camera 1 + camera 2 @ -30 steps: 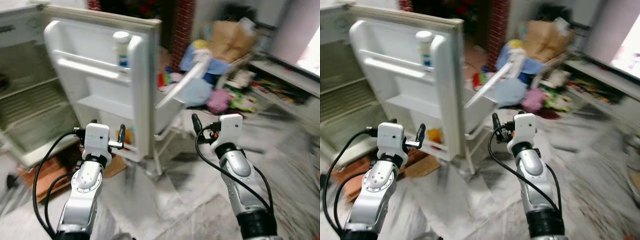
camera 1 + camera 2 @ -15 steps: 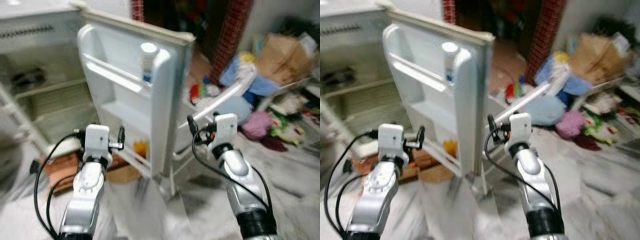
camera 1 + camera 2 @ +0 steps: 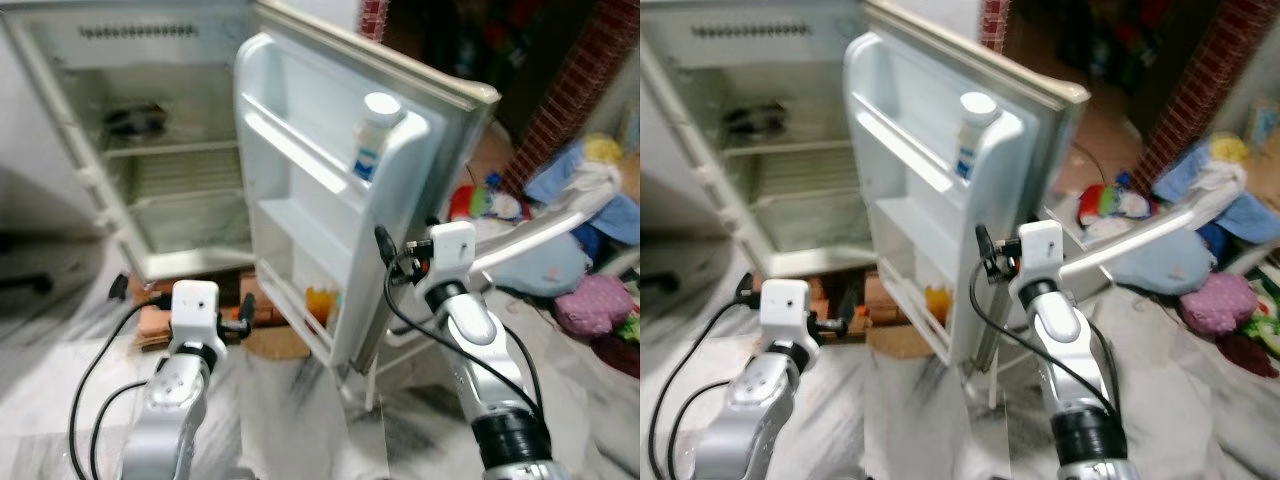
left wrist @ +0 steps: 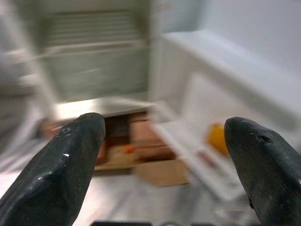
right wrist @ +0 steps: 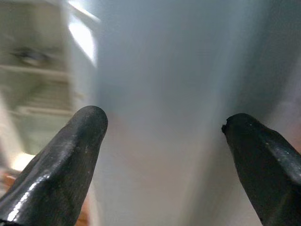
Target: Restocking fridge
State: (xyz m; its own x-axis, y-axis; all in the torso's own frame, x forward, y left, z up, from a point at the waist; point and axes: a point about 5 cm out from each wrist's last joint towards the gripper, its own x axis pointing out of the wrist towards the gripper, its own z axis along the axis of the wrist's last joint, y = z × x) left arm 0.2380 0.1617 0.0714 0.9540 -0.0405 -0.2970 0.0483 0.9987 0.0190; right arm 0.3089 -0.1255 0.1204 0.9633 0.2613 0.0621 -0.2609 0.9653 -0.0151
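Standing: fridge, white, its door swung wide toward the robot, the cabinet interior visible beyond the door's hinge side.
Door shelves: a white bottle with a blue label stands upright in the top shelf of the door; a small orange thing sits in the lowest door shelf, too blurred to name.
Cabinet interior: wire shelves, with a dark item on the upper one, blurred; the lower part looks bare.
Below the fridge: brown boards or cardboard lie on the floor at the foot of the cabinet, under the door's lower edge.
Left tool: fingers apart, holding nothing, raised low in front of the fridge's base and facing the cardboard and the door's lowest shelf.
Right tool: fingers apart, holding nothing, just beside the door's outer edge and pointed at that white edge; whether it touches the door cannot be told.
Beyond the door: a heap of cloth and bags in blue, pink and red lies on the floor on the side away from the cabinet, beside a red brick pillar.
Floor: pale marble, streaked grey.
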